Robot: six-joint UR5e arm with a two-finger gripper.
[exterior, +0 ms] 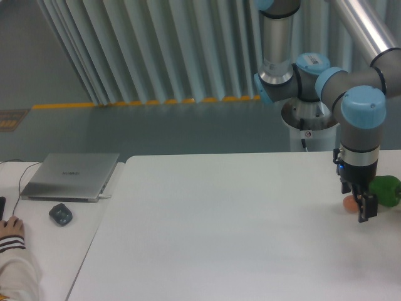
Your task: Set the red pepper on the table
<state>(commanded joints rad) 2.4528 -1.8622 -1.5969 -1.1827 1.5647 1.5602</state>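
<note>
The white table fills the middle and right of the view. My gripper hangs low over its far right side, fingers pointing down close to the tabletop. Its dark fingers look as one mass, so I cannot tell whether they are open or shut. The red pepper does not show; it is hidden or out of view. A small orange ball lies just left of the fingers, partly covered by them. A green bell pepper sits just right of the gripper at the frame's edge.
A white desk adjoins on the left with a silver laptop and a dark mouse. A person's hand and sleeve rest at the lower left. The robot's base stands behind the table's far right.
</note>
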